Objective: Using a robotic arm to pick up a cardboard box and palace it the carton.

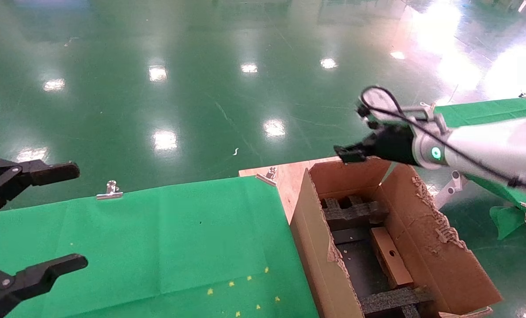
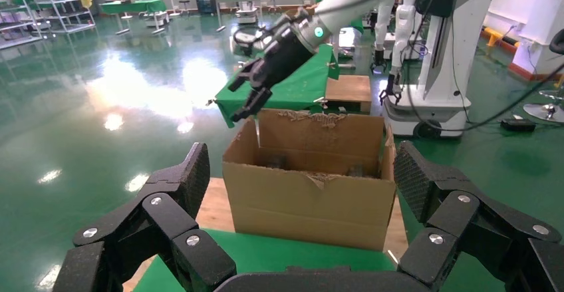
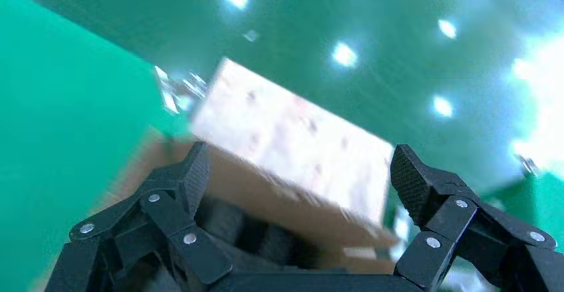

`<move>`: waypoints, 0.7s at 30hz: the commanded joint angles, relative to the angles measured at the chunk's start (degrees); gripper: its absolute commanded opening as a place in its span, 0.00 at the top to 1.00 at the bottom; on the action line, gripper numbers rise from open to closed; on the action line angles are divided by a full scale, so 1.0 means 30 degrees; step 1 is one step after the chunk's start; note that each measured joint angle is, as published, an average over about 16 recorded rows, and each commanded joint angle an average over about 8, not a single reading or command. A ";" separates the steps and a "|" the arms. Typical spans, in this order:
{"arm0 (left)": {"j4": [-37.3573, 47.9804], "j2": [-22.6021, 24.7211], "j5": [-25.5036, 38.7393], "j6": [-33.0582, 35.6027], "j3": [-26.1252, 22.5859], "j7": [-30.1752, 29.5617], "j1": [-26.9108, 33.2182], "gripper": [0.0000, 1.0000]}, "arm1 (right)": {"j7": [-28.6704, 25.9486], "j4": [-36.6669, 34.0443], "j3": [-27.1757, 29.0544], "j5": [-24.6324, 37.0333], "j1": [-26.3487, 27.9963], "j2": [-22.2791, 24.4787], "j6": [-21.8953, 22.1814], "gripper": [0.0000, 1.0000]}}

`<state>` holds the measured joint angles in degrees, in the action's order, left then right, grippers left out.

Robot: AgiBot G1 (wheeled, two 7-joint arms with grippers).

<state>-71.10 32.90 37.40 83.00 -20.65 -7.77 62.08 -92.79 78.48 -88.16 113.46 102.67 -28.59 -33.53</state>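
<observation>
Green-clothed table (image 1: 157, 238), carton (image 1: 421, 247) beside it

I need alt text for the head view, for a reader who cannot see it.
A small cardboard box lies inside the open carton, among black foam inserts. The right end effector hangs open above the carton's far edge; the left end effector waits open over green cloth.

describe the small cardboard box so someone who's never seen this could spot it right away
Start at the large brown corrugated carton with ragged flaps, beside the green-covered table. Inside it, between the black foam inserts, lies the small flat brown cardboard box. It is the only brown item inside, with a round hole in its upper face.
</observation>
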 commanded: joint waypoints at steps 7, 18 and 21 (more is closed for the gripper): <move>0.0006 -0.0005 -0.0007 -0.0003 0.0000 0.0001 -0.0003 0.00 | 0.2707 0.0179 0.0219 -0.3262 0.1282 -0.0053 -0.0120 0.00; 0.0003 -0.0002 -0.0008 -0.0002 0.0000 0.0001 -0.0003 0.00 | 0.2273 0.0039 0.0337 -0.2478 0.0720 -0.0070 -0.0287 0.00; 0.0004 -0.0001 -0.0009 -0.0003 0.0000 0.0001 -0.0004 0.00 | 0.2895 -0.0006 0.0951 -0.3012 0.0340 -0.0120 -0.0729 0.00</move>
<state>-71.08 32.89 37.38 82.99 -20.65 -7.76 62.07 -82.94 78.40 -84.29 103.41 103.11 -29.04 -36.46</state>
